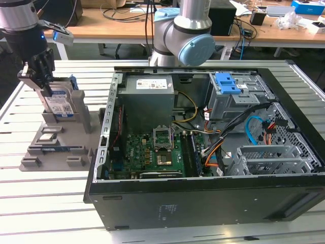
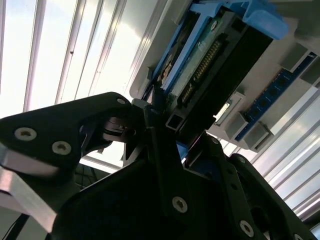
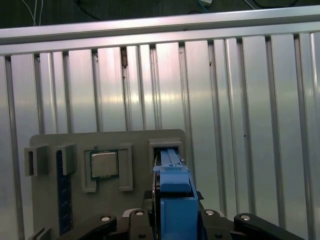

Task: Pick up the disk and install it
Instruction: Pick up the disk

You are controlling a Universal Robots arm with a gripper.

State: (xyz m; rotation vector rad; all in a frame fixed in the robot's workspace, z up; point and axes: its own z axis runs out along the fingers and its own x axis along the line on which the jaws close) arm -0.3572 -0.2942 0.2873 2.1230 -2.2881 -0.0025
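The disk [image 1: 60, 104], silver-grey with a white-and-blue label and a blue carrier frame, stands on edge in a slot of the grey holder [image 1: 56, 147] at the exterior view's left. My gripper [image 1: 44, 84] comes down on it from above, its black fingers clamped on the disk's upper end. In the second wrist view the disk's connector edge [image 2: 215, 55] runs out from between the fingers [image 2: 155, 150]. In the first wrist view the blue carrier [image 3: 174, 195] sits between the jaws, its far end still in the holder's slot [image 3: 167, 145].
An open black computer case [image 1: 203, 193] lies at the exterior view's right, with a grey drive cage topped by a blue latch [image 1: 227, 84]. The holder also carries a processor [image 3: 104, 164] and a memory stick [image 3: 61, 195]. The slatted metal table [image 3: 240, 125] surrounds it.
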